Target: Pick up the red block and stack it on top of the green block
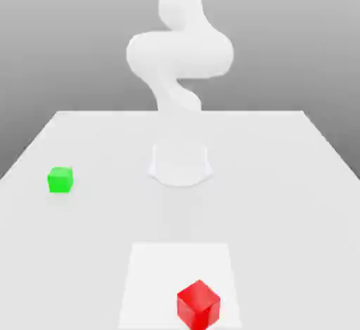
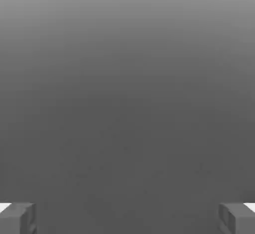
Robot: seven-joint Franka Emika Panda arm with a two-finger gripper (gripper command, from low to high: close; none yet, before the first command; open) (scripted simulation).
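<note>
Two cubes sit well apart on a white table (image 1: 295,181), the red block (image 1: 198,304) nearest the camera and the green block (image 1: 60,179) toward the exterior view's left, while the gripper (image 2: 127,218) waits spread wide and empty, so reaching down over red looks next.

Red block (image 1: 197,304) and green block (image 1: 60,179) stand well apart on the surface (image 1: 281,202), open room around each; only the arm's base (image 1: 180,163) rises between them, farther back.
</note>
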